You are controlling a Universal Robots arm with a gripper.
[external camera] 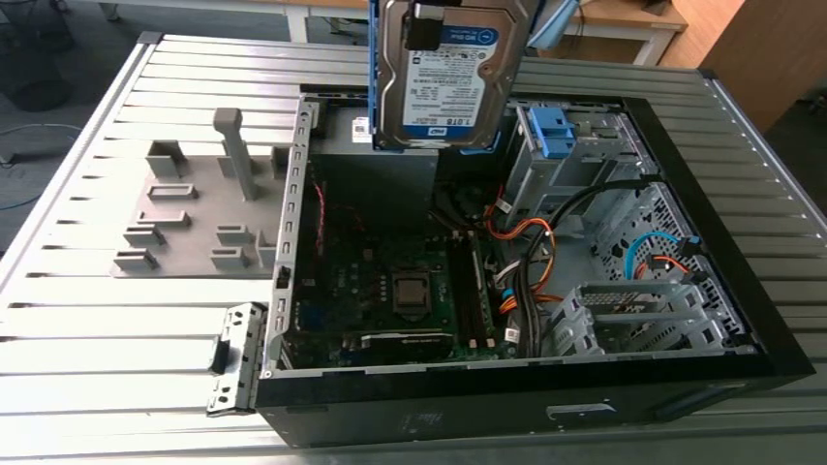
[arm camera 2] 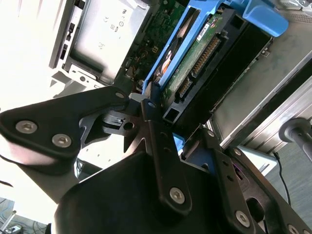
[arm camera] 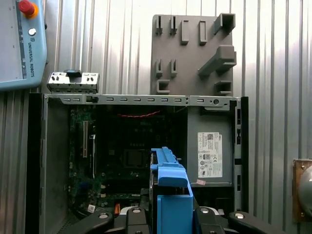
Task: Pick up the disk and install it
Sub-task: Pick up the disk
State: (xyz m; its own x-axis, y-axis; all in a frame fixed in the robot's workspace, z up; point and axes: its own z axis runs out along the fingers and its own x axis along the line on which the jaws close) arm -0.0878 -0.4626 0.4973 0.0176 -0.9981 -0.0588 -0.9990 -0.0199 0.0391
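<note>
I hold the disk (external camera: 446, 77) aloft, the end effector (arm camera 2: 178, 119) clamped on it, above the open computer case (external camera: 517, 402); pickup is done, installing is not.

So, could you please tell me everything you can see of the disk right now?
The disk is a flat silver metal drive with a white-and-blue label, set in a blue plastic carrier frame along its edges. In the exterior view it hangs upright in the air above the open computer case. In the second wrist view its green circuit-board face and connectors show, and the gripper is clamped on it.
</note>
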